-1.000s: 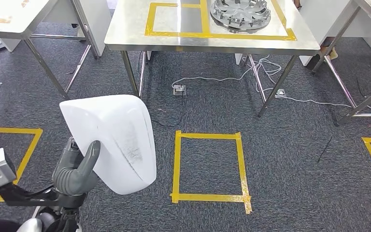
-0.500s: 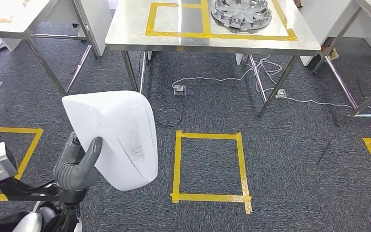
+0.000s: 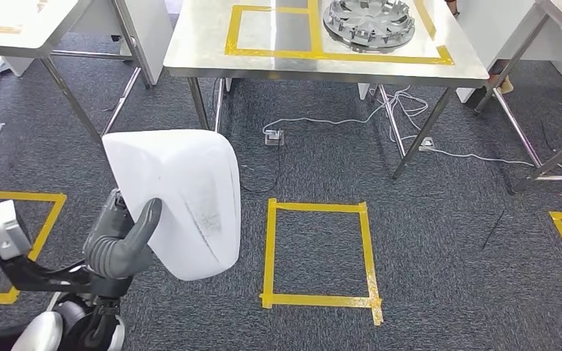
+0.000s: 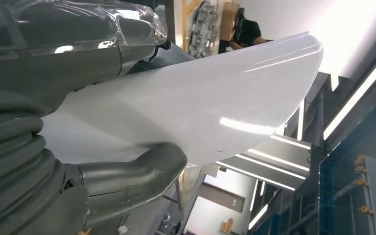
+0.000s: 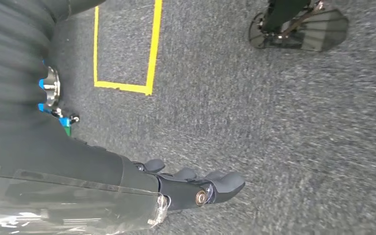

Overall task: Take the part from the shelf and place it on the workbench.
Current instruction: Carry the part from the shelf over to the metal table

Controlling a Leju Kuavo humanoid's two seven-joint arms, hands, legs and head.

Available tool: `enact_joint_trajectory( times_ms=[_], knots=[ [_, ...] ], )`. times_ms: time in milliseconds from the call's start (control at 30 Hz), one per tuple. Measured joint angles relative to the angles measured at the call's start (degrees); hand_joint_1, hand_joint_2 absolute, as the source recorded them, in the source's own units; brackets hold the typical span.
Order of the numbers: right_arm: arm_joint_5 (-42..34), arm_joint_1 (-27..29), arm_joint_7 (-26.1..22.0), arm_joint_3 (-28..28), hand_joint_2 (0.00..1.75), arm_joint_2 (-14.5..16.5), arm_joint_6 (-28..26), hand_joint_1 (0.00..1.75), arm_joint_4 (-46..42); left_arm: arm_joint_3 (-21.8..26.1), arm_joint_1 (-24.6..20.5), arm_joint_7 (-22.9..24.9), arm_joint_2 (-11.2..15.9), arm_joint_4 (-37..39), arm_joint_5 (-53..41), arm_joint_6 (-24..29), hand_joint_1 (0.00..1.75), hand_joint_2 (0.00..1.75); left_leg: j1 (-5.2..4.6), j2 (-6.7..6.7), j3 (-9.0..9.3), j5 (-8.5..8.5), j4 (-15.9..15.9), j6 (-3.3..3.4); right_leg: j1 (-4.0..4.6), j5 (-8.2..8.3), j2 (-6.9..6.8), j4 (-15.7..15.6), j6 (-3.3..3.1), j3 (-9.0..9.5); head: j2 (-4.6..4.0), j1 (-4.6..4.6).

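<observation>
One white part [image 3: 179, 201], gripped in the left hand [image 3: 121, 245], rides well short of the steel workbench [image 3: 205, 51] ahead, right hand [image 5: 196, 188] hanging empty; carrying on, then setting down, comes next.

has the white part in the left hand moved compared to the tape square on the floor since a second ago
Yes. The white part has shifted a little right and up in the head view, toward the tape square and the workbench; the left hand holds it.

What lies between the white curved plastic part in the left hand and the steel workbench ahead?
In the head view, bare dark carpet separates the white curved plastic part from the steel workbench; white cables lie under the bench.
</observation>
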Motion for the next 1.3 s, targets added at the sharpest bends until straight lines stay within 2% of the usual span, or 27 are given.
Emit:
enact_joint_trajectory(
  times_ms=[67,100,133,167,233,267,300,367,467,533,600,633,667,733,767,800,833,900,967,1033,1100,1133,1167,1200,1233,1267,1300],
  knots=[
    [0.0,0.2,0.1,-0.1,1.75,0.1,-0.1,0.0,0.0,-0.1,-0.2,0.2,0.0,0.0,-0.1,0.1,1.75,1.75,-0.1,-0.2,0.23,-0.21,0.0,0.23,0.08,-3.23,0.45,8.1,-0.14,-4.32,0.0,0.12],
    [0.0,0.3,0.1,-0.2,1.75,0.2,-0.1,0.0,0.0,-0.1,-0.3,0.3,0.0,0.0,-0.2,0.2,1.75,1.75,-0.18,-0.38,0.42,-0.36,0.0,0.29,0.12,-3.95,0.51,11.3,-0.27,-6.28,0.0,0.13],
    [0.0,0.4,0.2,-0.3,1.75,0.2,-0.1,0.0,0.0,-0.2,-0.3,0.4,0.0,0.0,-0.3,0.3,1.75,1.75,-0.28,-0.6,0.71,-0.57,0.0,0.3,0.18,-3.5,0.56,12.7,-0.47,-7.42,0.0,0.14],
    [0.0,0.4,0.2,-0.3,1.75,0.2,-0.1,0.0,0.0,-0.2,-0.3,0.5,0.0,0.0,-0.3,0.4,1.75,1.75,-0.39,-0.81,1.15,-0.84,0.0,0.26,0.24,-1.76,0.6,11.8,-0.78,-7.42,0.0,0.14],
    [0.0,0.4,0.2,-0.3,1.75,0.3,-0.1,0.0,0.0,-0.3,-0.3,0.5,0.0,0.0,-0.4,0.5,1.75,1.75,-0.53,-1.08,2.24,-1.57,-0.1,0.05,0.51,3.26,0.72,4.9,-1.79,-4.94,0.0,0.12],
    [0.0,0.4,0.2,-0.3,1.75,0.3,-0.1,0.0,0.0,-0.3,-0.4,0.5,0.0,0.0,-0.5,0.5,1.75,1.75,-0.59,-1.2,2.64,-1.92,-0.1,-0.17,0.77,4.97,0.8,1.6,-2.35,-3.59,0.0,0.02],
    [0.0,0.3,0.2,-0.3,1.75,0.3,-0.1,0.0,0.0,-0.3,-0.4,0.5,0.0,0.0,-0.5,0.6,1.75,1.75,-0.54,-1.27,2.8,-2.17,-0.1,-0.46,1.04,5.62,0.87,-0.7,-2.86,-2.58,0.0,0.07],
    [0.0,0.3,0.3,-0.3,1.75,0.4,-0.2,0.0,0.0,-0.4,-0.6,0.6,0.0,0.0,-0.5,0.6,1.75,1.75,-0.39,-1.35,2.7,-2.4,-0.2,-1.13,1.42,4.97,0.94,-2.3,-3.4,-1.91,0.0,0.19],
    [0.0,0.3,0.5,-0.4,1.75,0.5,-0.2,0.0,0.0,-0.5,-0.6,0.5,0.1,-0.1,-0.5,0.6,1.75,1.75,-0.36,-0.57,2.48,-3.35,0.5,-2.14,0.98,4.61,0.91,-4.2,-3.63,-0.54,0.0,0.19],
    [0.0,0.2,0.5,-0.5,1.75,0.5,-0.2,0.0,0.0,-0.5,-0.6,0.5,0.2,-0.1,-0.6,0.7,1.75,1.75,-0.17,0.13,-0.35,-5.46,5.7,-2.79,0.7,4.39,0.88,-5.1,-3.78,0.68,0.0,-0.12],
    [0.0,0.3,0.5,-0.8,1.75,0.6,-0.2,0.0,0.0,-0.5,-0.5,0.5,0.3,0.0,-0.6,0.8,1.75,1.75,0.27,0.22,-5.25,-7.21,12.7,-3.35,0.64,3.7,0.87,-5.2,-3.79,1.55,0.0,-0.33],
    [0.1,0.3,0.5,-0.9,1.75,0.7,-0.2,0.0,0.0,-0.6,-0.5,0.5,0.3,0.1,-0.6,0.8,1.75,1.75,0.49,0.24,-7.08,-6.75,14.5,-3.59,0.6,3.23,0.87,-5.2,-3.67,2.07,0.0,-0.38],
    [0.2,0.4,0.5,-1.0,1.75,0.7,-0.2,0.0,0.0,-0.6,-0.4,0.5,0.3,0.1,-0.6,0.8,1.75,1.75,0.69,0.29,-7.82,-4.98,14.1,-3.8,0.49,2.7,0.9,-5.2,-3.48,2.74,0.0,-0.4],
    [0.4,0.5,0.5,-1.3,1.75,0.8,-0.3,0.0,0.0,-0.6,-0.3,0.3,0.3,0.2,-0.6,0.8,1.75,1.75,0.99,0.58,-6.43,0.62,8.5,-4.25,0.11,1.4,1.03,-5.1,-2.83,4.32,0.0,-0.44],
    [0.6,0.4,0.5,-1.3,1.75,0.8,-0.3,0.0,0.0,-0.6,-0.2,0.2,0.3,0.3,-0.6,0.8,1.75,1.75,0.95,0.8,-5.3,2.6,5.7,-4.43,0.05,0.75,1.17,-5.0,-2.38,4.9,0.0,-0.55],
    [0.7,0.3,0.6,-1.3,1.75,0.8,-0.4,0.0,0.0,-0.6,-0.2,0.0,0.3,0.3,-0.6,0.9,1.75,1.75,0.9,1.0,-4.3,3.22,3.4,-4.21,0.04,0.23,1.28,-4.8,-1.93,5.2,0.0,-0.71],
    [0.7,0.2,0.6,-1.4,1.75,0.8,-0.4,0.0,0.0,-0.6,0.0,-0.1,0.3,0.3,-0.6,0.9,1.75,1.75,0.78,1.12,-3.82,2.89,2.4,-3.78,0.09,-0.12,1.35,-4.7,-1.54,5.32,0.0,-0.72],
    [1.0,0.1,0.7,-1.4,1.75,0.7,-0.5,0.0,-0.1,-0.7,0.3,-0.3,0.4,0.3,-0.6,0.9,1.75,1.75,0.68,1.0,-3.42,1.66,1.6,-2.39,0.14,-0.35,1.33,-4.6,-1.03,5.38,0.0,-0.62],
    [1.1,0.1,0.7,-1.5,1.75,0.8,-0.5,0.0,0.0,-0.7,0.5,-0.4,0.4,0.3,-0.6,0.9,1.75,1.75,0.71,0.85,-2.75,1.14,1.5,-1.51,0.1,-0.66,1.21,-3.1,-0.69,4.98,0.0,-0.3],
    [1.2,0.0,0.7,-1.6,1.75,0.8,-0.5,0.0,0.0,-0.8,0.5,-0.5,0.4,0.3,-0.6,0.9,1.75,1.75,0.6,0.92,-1.73,0.52,1.3,-0.92,0.15,-2.39,1.12,2.7,-0.4,1.98,0.0,-0.1],
    [1.2,0.1,0.8,-1.7,1.75,0.7,-0.5,0.0,0.0,-0.8,0.6,-0.6,0.4,0.3,-0.6,0.9,1.75,1.75,0.22,0.96,-0.87,-0.25,1.3,-0.49,0.36,-5.12,1.09,10.2,-0.48,-3.04,0.0,-0.03],
    [1.2,0.2,0.8,-1.7,1.75,0.7,-0.5,0.0,0.0,-0.8,0.6,-0.6,0.4,0.3,-0.6,0.9,1.75,1.75,-0.05,0.9,-0.39,-0.67,1.3,-0.33,0.54,-5.67,1.1,12.3,-0.79,-5.01,0.0,-0.01],
    [1.2,0.3,0.8,-1.7,1.75,0.7,-0.5,0.0,0.0,-0.8,0.7,-0.6,0.4,0.3,-0.6,0.9,1.75,1.75,-0.35,0.82,0.2,-1.11,1.2,-0.22,0.78,-5.04,1.1,12.6,-1.3,-6.12,0.0,0.02],
    [1.2,0.4,0.8,-1.8,1.75,0.7,-0.5,0.0,0.0,-0.8,0.7,-0.6,0.4,0.3,-0.6,0.9,1.75,1.75,-0.69,0.73,0.92,-1.57,1.2,-0.15,1.13,-3.08,1.12,10.9,-2.02,-6.29,0.0,0.04],
    [1.2,0.4,0.8,-1.8,1.75,0.7,-0.5,0.0,0.0,-0.8,0.7,-0.6,0.4,0.3,-0.6,0.9,1.75,1.75,-1.03,0.68,1.69,-2.06,1.1,-0.1,1.66,-0.07,1.15,7.6,-2.95,-5.75,0.0,0.05],
    [1.2,0.4,0.8,-1.8,1.75,0.6,-0.5,0.0,0.0,-0.8,0.8,-0.6,0.4,0.3,-0.6,0.9,1.75,1.75,-1.22,0.68,2.37,-2.49,1.0,-0.06,2.22,2.69,1.18,4.4,-4.18,-5.08,0.0,-0.12],
    [1.2,0.3,0.8,-1.8,1.75,0.5,-0.5,0.0,0.0,-0.8,0.8,-0.7,0.4,0.3,-0.6,0.9,1.75,1.75,-1.23,0.57,2.83,-2.78,0.7,-0.08,2.73,4.62,1.27,1.6,-5.33,-4.55,0.0,-0.37]
  ],
)
